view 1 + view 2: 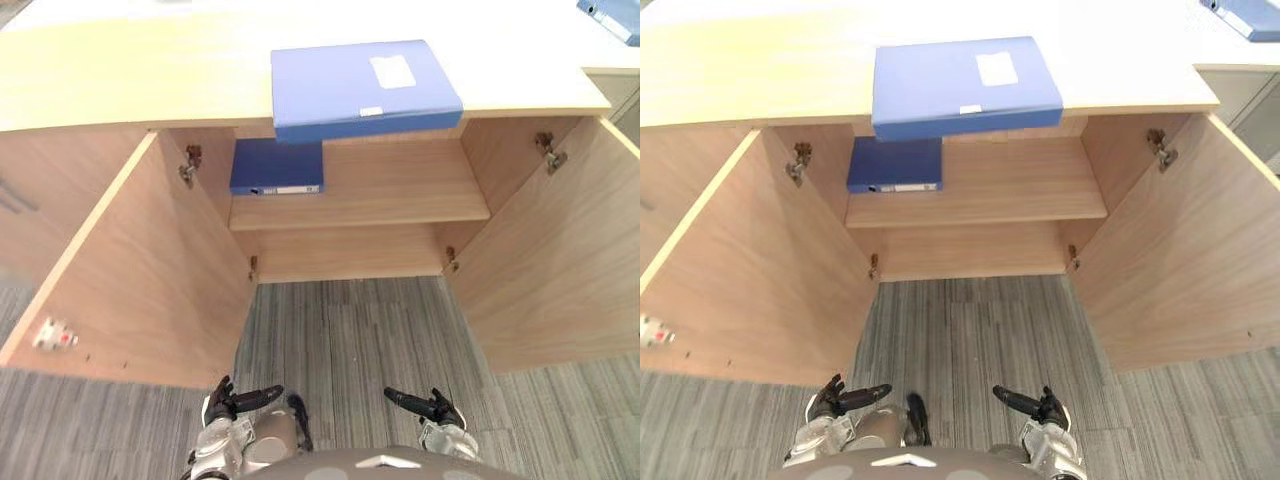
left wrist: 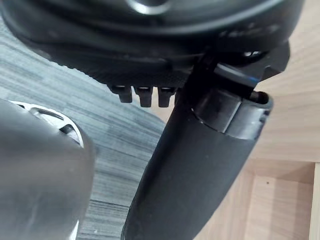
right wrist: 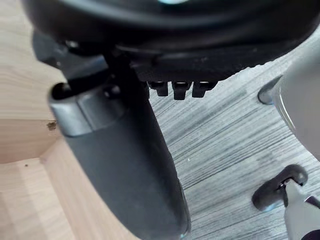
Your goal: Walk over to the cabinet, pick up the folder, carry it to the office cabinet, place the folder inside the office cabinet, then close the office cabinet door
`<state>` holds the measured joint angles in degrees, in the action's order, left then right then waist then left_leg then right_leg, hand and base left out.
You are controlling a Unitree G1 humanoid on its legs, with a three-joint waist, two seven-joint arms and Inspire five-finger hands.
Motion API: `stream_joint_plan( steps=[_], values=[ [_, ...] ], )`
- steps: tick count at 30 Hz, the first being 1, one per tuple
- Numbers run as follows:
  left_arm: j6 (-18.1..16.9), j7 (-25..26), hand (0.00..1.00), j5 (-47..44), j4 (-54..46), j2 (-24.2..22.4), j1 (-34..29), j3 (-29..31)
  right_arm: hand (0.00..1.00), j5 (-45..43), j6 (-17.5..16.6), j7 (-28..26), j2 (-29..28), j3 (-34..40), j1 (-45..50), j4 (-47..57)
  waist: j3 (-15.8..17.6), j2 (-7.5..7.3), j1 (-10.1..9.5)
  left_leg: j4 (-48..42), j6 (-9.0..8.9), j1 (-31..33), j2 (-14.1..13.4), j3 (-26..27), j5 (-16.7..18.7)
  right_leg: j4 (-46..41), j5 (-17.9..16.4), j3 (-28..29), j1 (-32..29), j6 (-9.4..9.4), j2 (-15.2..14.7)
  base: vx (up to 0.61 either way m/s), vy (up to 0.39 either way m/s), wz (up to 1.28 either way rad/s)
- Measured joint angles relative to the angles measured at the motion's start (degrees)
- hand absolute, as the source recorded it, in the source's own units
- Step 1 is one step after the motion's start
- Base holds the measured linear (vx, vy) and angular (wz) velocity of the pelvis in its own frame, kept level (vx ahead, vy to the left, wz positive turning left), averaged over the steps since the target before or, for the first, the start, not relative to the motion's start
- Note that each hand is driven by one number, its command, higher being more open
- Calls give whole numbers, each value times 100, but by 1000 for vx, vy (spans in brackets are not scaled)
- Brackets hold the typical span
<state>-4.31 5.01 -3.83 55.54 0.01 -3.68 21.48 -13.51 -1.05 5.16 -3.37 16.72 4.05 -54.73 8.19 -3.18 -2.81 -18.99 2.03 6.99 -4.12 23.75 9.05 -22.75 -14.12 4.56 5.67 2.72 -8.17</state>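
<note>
The pale wooden cabinet stands open in front of the robot. Its left door and its right door are swung wide apart, so the inside is free to reach.

On the light wooden counter that forms its top lies a light-blue flat box folder. It lies flat, and its near edge hangs a little over the front of the counter. I think this makes it easy to take from below and above, and I judge it to be the folder of the task. It is not yet picked up.

A darker blue folder lies flat on the wooden inner shelf, pushed to the left side beside the cabinet wall. The rest of the shelf is free, probably room for another folder.

The left hand and the right hand hang low over the grey striped carpet, well apart from the cabinet. Both are relaxed with loose fingers and hold nothing, as fits an approach on foot.

The count is three blue folders, the third at the far right corner on another surface. There are also two doors, one shelf, four metal hinges (for example), and one small white fitting on the left door.
</note>
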Motion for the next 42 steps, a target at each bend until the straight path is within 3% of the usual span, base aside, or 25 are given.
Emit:
stream_joint_plan(
  steps=[1,3,5,9,10,11,12,13,14,15,18,19,20,22,25,26,27,30,32,38,42],
  values=[
    [4,-4,100,0,28,-12,-4,-54,100,5,-16,-46,-17,-22,-48,32,-6,52,3,156,57,-296,21,15,82,-902,53,7,-345,184,-35,356,277,-60],
    [8,-6,100,1,158,-21,67,-153,100,10,-21,-119,-48,-60,-138,49,-30,146,18,438,-25,-671,39,57,188,-2077,-118,-148,-968,302,-33,274,209,-43],
    [13,-9,100,-7,242,-19,129,-290,100,16,-19,-123,-44,-46,-217,42,-34,188,68,737,-31,-1037,56,69,195,-2429,-329,-479,-1379,129,-54,300,71,-12],
    [7,-9,100,-7,372,-45,194,-333,100,10,-150,-139,-45,-56,-284,54,-53,236,192,1102,-114,-1525,-77,-3,154,-1249,-451,-1047,-1915,-21,88,292,-105,15],
    [7,-6,100,-8,409,-39,209,-373,100,7,-160,-137,-46,-53,-325,41,-51,237,235,1167,-259,-1563,-117,-70,144,-735,-273,-1045,-2011,-21,144,315,-216,36],
    [14,-14,100,-8,462,7,195,-438,100,7,-160,-138,-48,-53,-338,9,-72,188,275,1229,-507,-1609,-115,-169,169,-168,547,-994,-2028,-35,169,342,-233,40],
    [16,-25,100,-9,501,-4,211,-426,100,7,-160,-138,-21,-50,-334,-31,-89,177,291,1253,-563,-1654,-133,-254,182,-163,600,-1033,-1970,-122,213,404,-299,33],
    [28,-27,100,-10,529,-117,222,-346,100,18,-154,-143,105,-46,-338,-109,-99,400,265,1252,-655,-1704,-348,-294,110,-156,511,-1163,-1853,-254,379,269,-211,17],
    [28,-30,100,-9,528,-191,226,-271,100,18,-139,-138,146,-44,-349,-108,-98,444,261,1206,-664,-1708,-396,-304,105,-181,454,-1199,-1824,-298,409,282,-262,19],
    [30,-32,100,-9,505,-260,253,-188,100,14,-93,-84,222,-9,-378,-138,-46,492,266,895,-663,-1672,-526,-389,104,-149,364,-1307,-1651,-396,457,235,-282,44],
    [14,-44,100,-78,183,-294,279,25,100,2,-41,-72,306,-43,-216,-145,98,387,256,-1885,-602,-612,-1168,-790,163,334,270,-1577,-859,-521,574,207,-293,38],
    [-17,-38,100,-129,134,-344,264,21,100,-2,-31,-70,333,-41,-188,-147,77,424,207,-2480,-606,-321,-1338,-755,165,415,229,-1591,-730,-547,636,105,-161,-8],
    [-13,-41,100,-132,124,-363,266,21,100,-6,-30,-65,341,-38,-187,-144,75,429,204,-2508,-606,-243,-1370,-668,166,454,217,-1585,-658,-538,642,91,-82,-13],
    [-21,-47,100,-132,82,-383,267,16,100,-10,-21,-66,365,-34,-128,-134,69,427,191,-2152,-604,-119,-1361,-460,165,602,215,-1572,-492,-523,633,89,-6,-3],
    [-17,-44,100,-133,90,-403,286,20,100,-11,-12,-60,367,1,-72,-122,49,404,180,-667,-640,-208,-1127,-383,70,623,173,-1551,-454,-424,586,130,101,0],
    [-13,-40,100,-134,99,-449,274,25,100,-9,-8,-55,381,20,-72,-125,11,458,178,13,-680,-334,-967,-408,-257,612,158,-1522,-484,-358,597,197,173,-4],
    [-8,-41,100,-132,126,-428,279,30,100,-8,7,-53,337,28,-73,-140,-43,411,175,395,-803,-522,-801,-393,-330,653,183,-1461,-481,-271,530,206,183,-4],
    [-6,-41,100,-119,180,-357,272,30,100,0,11,-62,249,26,-27,-154,-127,257,164,786,-739,-812,-577,-255,-403,932,272,-1362,-289,-129,369,165,164,-10],
    [-1,-44,100,-115,214,-356,255,21,100,1,10,-77,229,25,-30,-181,-180,242,163,950,-730,-993,-462,-197,-409,1088,329,-1290,-150,-49,296,79,147,-16],
    [9,-43,100,-10,263,-357,176,-113,100,5,9,-80,248,32,-26,-242,-323,320,155,1567,-674,-1267,-241,-80,-633,1420,523,-1191,-51,23,242,17,80,-8],
    [10,-21,100,-2,247,-228,169,-554,100,5,11,-75,327,34,11,-360,-334,343,156,2082,-648,-1447,-134,-150,-922,1466,577,-1231,-42,14,266,-60,7,6]
  ],
)
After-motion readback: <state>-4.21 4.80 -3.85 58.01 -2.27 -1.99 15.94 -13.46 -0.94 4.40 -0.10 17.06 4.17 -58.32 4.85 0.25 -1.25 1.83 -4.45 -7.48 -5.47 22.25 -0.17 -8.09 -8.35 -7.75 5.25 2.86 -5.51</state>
